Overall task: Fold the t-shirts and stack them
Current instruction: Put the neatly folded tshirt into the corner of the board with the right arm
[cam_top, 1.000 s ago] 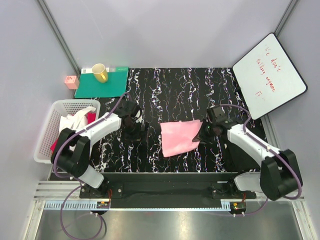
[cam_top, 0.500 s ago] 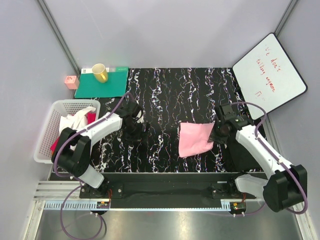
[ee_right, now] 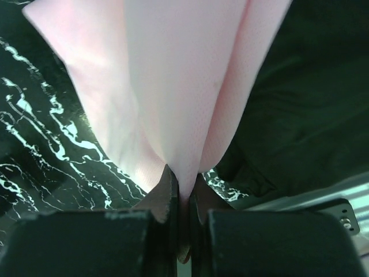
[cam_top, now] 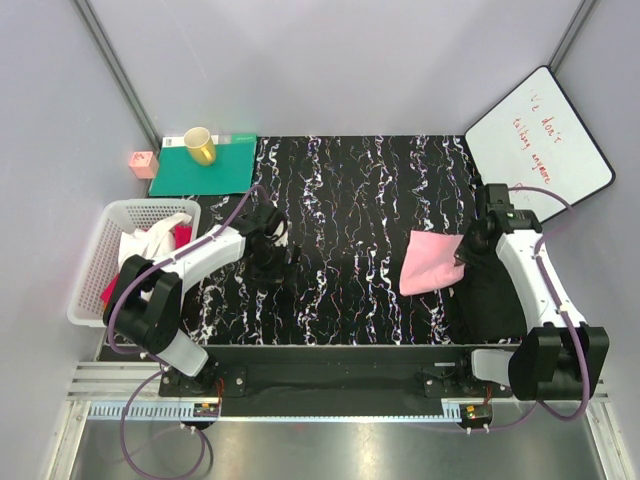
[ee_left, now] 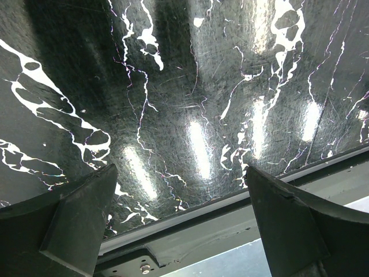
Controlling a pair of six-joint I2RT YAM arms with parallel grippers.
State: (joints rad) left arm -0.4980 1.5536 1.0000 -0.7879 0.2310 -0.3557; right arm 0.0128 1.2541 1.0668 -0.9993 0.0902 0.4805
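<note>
A folded light pink t-shirt (cam_top: 432,262) (ee_right: 173,81) hangs at the right side of the table, over the edge of a black cloth (cam_top: 495,300). My right gripper (cam_top: 466,256) (ee_right: 181,187) is shut on its right edge. A white t-shirt (cam_top: 150,243) and a magenta-red t-shirt (cam_top: 181,235) lie crumpled in the white basket (cam_top: 92,262) at the left. My left gripper (cam_top: 268,262) (ee_left: 181,222) stands open over bare tabletop, left of centre, with nothing between its fingers.
A green mat (cam_top: 228,166) with a yellow cup (cam_top: 199,146) lies at the back left, a small pink box (cam_top: 143,163) beside it. A whiteboard (cam_top: 537,150) leans at the back right. The table's near edge (ee_left: 190,225) shows under the left gripper.
My right gripper has carried the pink t-shirt from the table's centre to the right side. The left arm has stayed put.
</note>
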